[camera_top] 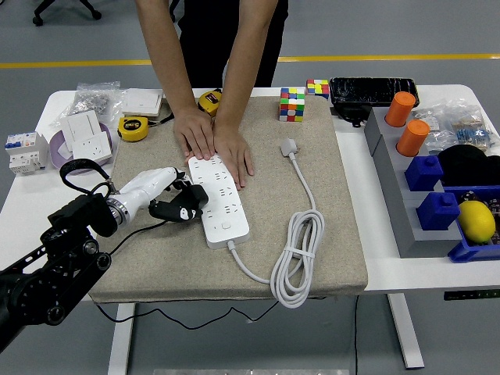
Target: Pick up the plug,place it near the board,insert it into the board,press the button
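The left hand (168, 195), loosening its fingers around the black plug (187, 208) at the white power strip's (217, 200) left edge, risks pulling its prongs out of the socket if tilted.

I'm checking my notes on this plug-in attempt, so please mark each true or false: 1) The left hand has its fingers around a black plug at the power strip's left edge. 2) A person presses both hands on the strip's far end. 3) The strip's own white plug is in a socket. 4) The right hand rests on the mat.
1) True: left hand, black plug, power strip.
2) True: person's hands.
3) False: white plug lies loose on the mat.
4) False: no right hand in view.
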You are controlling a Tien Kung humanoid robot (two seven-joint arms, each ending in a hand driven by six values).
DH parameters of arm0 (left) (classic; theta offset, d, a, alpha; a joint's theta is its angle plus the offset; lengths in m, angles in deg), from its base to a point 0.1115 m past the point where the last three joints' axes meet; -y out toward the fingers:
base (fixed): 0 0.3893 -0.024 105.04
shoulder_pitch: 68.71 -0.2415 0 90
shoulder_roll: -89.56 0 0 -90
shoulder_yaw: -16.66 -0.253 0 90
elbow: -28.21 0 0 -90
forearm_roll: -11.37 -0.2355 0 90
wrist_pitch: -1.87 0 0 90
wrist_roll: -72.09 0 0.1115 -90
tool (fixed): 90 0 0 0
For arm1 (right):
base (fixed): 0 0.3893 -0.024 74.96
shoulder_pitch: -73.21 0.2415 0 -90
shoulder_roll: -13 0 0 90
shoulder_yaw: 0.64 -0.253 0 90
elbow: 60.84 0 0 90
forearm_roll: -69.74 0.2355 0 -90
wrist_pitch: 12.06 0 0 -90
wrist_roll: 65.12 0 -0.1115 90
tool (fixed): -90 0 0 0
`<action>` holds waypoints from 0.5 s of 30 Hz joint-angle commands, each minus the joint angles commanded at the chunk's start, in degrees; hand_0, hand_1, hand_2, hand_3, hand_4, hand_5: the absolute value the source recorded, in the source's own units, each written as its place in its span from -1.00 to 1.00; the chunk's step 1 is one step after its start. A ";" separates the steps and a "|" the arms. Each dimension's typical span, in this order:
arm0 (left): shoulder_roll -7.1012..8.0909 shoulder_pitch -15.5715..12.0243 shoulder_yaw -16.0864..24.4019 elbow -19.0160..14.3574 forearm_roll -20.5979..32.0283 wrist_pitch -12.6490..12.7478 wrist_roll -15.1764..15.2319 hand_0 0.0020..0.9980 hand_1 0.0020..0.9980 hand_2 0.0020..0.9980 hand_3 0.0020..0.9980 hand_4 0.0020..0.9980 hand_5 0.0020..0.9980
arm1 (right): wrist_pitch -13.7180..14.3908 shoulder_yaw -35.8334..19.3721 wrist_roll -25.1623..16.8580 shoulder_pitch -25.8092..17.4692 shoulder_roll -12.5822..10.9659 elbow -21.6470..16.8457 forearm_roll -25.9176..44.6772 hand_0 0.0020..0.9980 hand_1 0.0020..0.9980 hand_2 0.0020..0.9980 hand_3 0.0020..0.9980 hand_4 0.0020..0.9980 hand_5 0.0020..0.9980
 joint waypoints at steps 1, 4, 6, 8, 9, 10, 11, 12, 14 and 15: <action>-0.01 0.03 0.01 0.00 0.00 -0.05 -0.02 0.49 0.76 0.72 0.61 0.96 -0.70 | 0.00 -0.04 0.00 0.01 0.00 0.00 -0.02 0.76 0.46 0.44 0.46 1.00 0.38; 0.04 0.21 0.00 -0.11 -0.14 -0.23 -0.11 0.49 0.76 0.72 0.61 0.96 -0.70 | -0.01 -0.23 -0.04 0.10 -0.01 0.00 -0.07 0.76 0.46 0.44 0.46 1.00 0.38; 0.05 0.30 0.01 -0.18 -0.23 -0.35 -0.16 0.56 0.83 0.80 0.69 1.00 -0.65 | -0.02 -0.35 -0.05 0.12 -0.02 0.00 -0.10 0.76 0.46 0.44 0.46 1.00 0.38; 0.07 0.38 -0.01 -0.21 -0.22 -0.44 -0.19 0.56 0.83 0.80 0.69 1.00 -0.65 | -0.03 -0.43 -0.05 0.15 -0.04 0.00 -0.09 0.76 0.46 0.44 0.46 1.00 0.38; 0.08 0.43 -0.02 -0.23 -0.12 -0.53 -0.19 0.56 0.83 0.80 0.69 1.00 -0.65 | -0.04 -0.40 -0.08 0.16 -0.05 0.00 -0.04 0.76 0.46 0.44 0.46 1.00 0.38; 0.07 0.46 -0.03 -0.25 -0.04 -0.57 -0.17 0.56 0.83 0.80 0.69 1.00 -0.65 | -0.04 -0.42 -0.09 0.17 -0.04 0.00 -0.04 0.76 0.46 0.44 0.46 1.00 0.38; 0.07 0.48 -0.03 -0.26 0.01 -0.57 -0.16 0.70 0.94 0.91 0.79 1.00 -0.62 | -0.04 -0.46 -0.09 0.17 -0.04 0.00 -0.07 0.76 0.46 0.44 0.46 1.00 0.38; 0.03 0.49 0.06 -0.28 0.10 -0.63 -0.14 0.70 0.94 0.91 0.79 1.00 -0.62 | -0.03 -0.44 -0.10 0.17 -0.03 0.00 -0.06 0.76 0.46 0.44 0.46 1.00 0.38; -0.09 0.39 0.42 -0.50 0.30 -0.76 -0.13 0.70 0.94 0.91 0.79 1.00 -0.62 | -0.01 -0.37 -0.13 0.19 0.00 0.00 0.02 0.76 0.46 0.44 0.46 1.00 0.38; -0.12 0.36 0.51 -0.57 0.35 -0.78 -0.13 0.70 0.94 0.91 0.79 1.00 -0.62 | 0.00 -0.35 -0.14 0.19 0.01 0.00 0.04 0.76 0.46 0.44 0.46 1.00 0.38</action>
